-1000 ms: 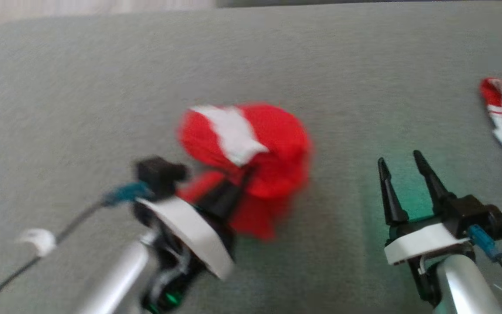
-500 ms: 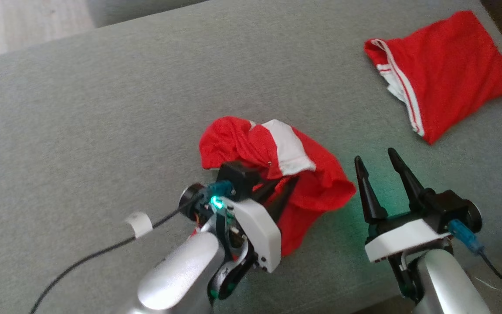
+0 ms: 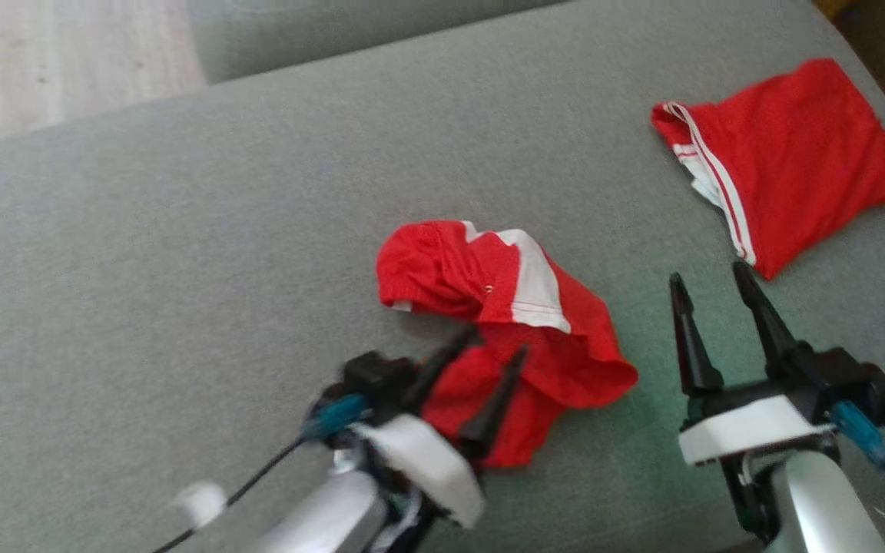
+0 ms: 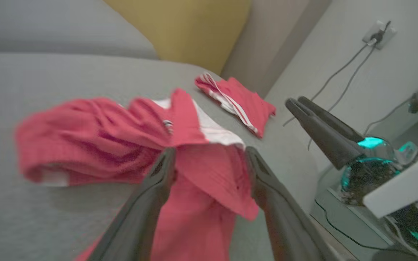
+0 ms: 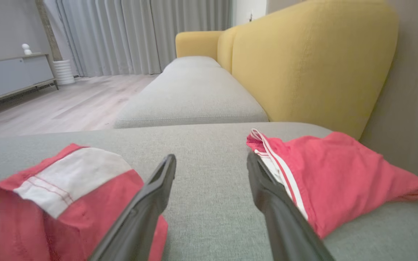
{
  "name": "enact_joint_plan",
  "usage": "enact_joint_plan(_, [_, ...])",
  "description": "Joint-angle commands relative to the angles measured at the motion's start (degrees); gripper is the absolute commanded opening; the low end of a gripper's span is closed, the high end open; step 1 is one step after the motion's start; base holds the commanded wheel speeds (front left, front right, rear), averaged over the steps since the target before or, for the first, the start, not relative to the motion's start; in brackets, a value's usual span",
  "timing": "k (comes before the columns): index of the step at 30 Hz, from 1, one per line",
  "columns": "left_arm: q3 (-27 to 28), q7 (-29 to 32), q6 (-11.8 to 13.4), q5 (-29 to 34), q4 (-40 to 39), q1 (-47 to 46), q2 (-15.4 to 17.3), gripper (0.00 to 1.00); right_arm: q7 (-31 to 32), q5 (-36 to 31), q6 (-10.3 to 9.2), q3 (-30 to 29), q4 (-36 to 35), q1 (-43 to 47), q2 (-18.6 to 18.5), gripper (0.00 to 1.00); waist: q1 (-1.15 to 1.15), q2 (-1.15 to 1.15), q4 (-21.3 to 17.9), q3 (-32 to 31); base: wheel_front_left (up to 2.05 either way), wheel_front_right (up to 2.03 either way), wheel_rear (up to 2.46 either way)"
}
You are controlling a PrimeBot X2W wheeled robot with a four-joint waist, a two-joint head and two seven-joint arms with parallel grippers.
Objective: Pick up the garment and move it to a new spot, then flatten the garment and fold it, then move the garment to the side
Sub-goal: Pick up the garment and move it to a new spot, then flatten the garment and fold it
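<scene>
The garment (image 3: 504, 307) is a crumpled heap of red cloth with a white panel, lying mid-cushion. My left gripper (image 3: 498, 342) stands open at its near edge, fingers spread over the red fabric without pinching it. In the left wrist view the garment (image 4: 96, 137) bunches ahead and cloth lies between the parted fingers of the left gripper (image 4: 210, 151). My right gripper (image 3: 707, 275) is open and empty, just right of the heap, over bare cushion. The right wrist view shows the right gripper (image 5: 212, 158) with the garment (image 5: 67, 188) on its left.
A second red garment with white stripes (image 3: 796, 161) lies folded at the far right of the grey cushion (image 3: 181, 253), near its edge, also seen as the folded garment (image 5: 339, 170). A yellow sofa back (image 5: 303, 61) rises behind. Wooden floor (image 3: 43, 69) lies beyond the far left edge.
My left gripper has opened and let go of the garment, which now rests on the cushion. The head camera has shifted; the right gripper stays open.
</scene>
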Motion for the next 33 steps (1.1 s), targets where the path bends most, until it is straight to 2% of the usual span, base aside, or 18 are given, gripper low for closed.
enact_joint_plan(1, [3.4,-2.4,1.7,1.3,-3.7,0.8,2.5,1.0,0.5,-0.5,-0.05,0.3,-3.1,0.8,0.1,1.0,0.0,0.0,2.0,-2.1,0.0,0.0,0.0])
enact_joint_plan(5, [8.4,-8.2,7.6,2.6,-9.2,6.3,7.3,1.0,2.1,-0.8,-0.05,-1.8,-6.4,3.6,0.1,1.0,0.0,0.0,4.0,-4.2,0.0,0.0,0.0])
enact_joint_plan(9, [13.9,-13.2,13.1,2.9,-12.2,12.6,10.7,1.0,3.2,-0.5,-0.05,-4.2,-8.5,6.7,0.1,1.0,0.0,0.0,6.4,-5.9,0.0,0.0,0.0])
enact_joint_plan(13, [19.2,-15.5,16.3,4.6,-12.0,19.4,12.3,1.0,3.4,0.3,-0.05,-5.6,-8.2,9.9,0.1,1.0,0.0,0.0,8.8,-7.7,0.0,0.0,0.0])
enact_joint_plan(15, [22.3,-15.6,16.6,5.8,-12.0,21.8,11.9,1.0,3.2,0.9,-0.05,-6.1,-7.2,10.8,0.1,1.0,0.0,0.0,9.7,-8.3,0.0,0.0,0.0])
enact_joint_plan(18, [27.4,-15.7,14.9,9.4,-12.3,25.6,10.6,1.0,2.5,0.9,-0.05,-6.3,-5.1,11.6,0.1,1.0,0.0,0.0,10.7,-9.1,0.0,0.0,0.0])
enact_joint_plan(24, [36.7,-15.7,9.2,16.0,-10.8,30.6,6.3,1.0,1.2,1.3,-0.05,-5.6,-0.8,11.3,0.1,1.0,0.0,0.0,12.5,-9.7,0.0,0.0,0.0])
enact_joint_plan(25, [36.7,-15.7,9.2,16.0,-10.8,30.6,6.3,1.0,1.2,1.3,-0.05,-5.6,-0.8,11.3,0.1,1.0,0.0,0.0,12.5,-9.7,0.0,0.0,0.0])
enact_joint_plan(26, [39.1,-15.7,7.3,17.6,-10.7,31.2,4.6,1.0,1.0,1.9,-0.05,-5.0,-0.1,10.8,0.1,1.0,0.0,0.0,13.0,-9.8,0.0,0.0,0.0])
enact_joint_plan(27, [39.1,-15.7,7.3,17.6,-10.7,31.2,4.6,1.0,1.0,1.9,-0.05,-5.0,-0.1,10.8,0.1,1.0,0.0,0.0,13.0,-9.8,0.0,0.0,0.0])
enact_joint_plan(33, [43.7,-15.7,2.8,21.6,-9.8,31.5,0.9,1.0,1.5,3.7,-0.05,-1.4,-1.8,8.3,0.1,1.0,0.0,0.0,14.0,-9.8,0.0,0.0,0.0])
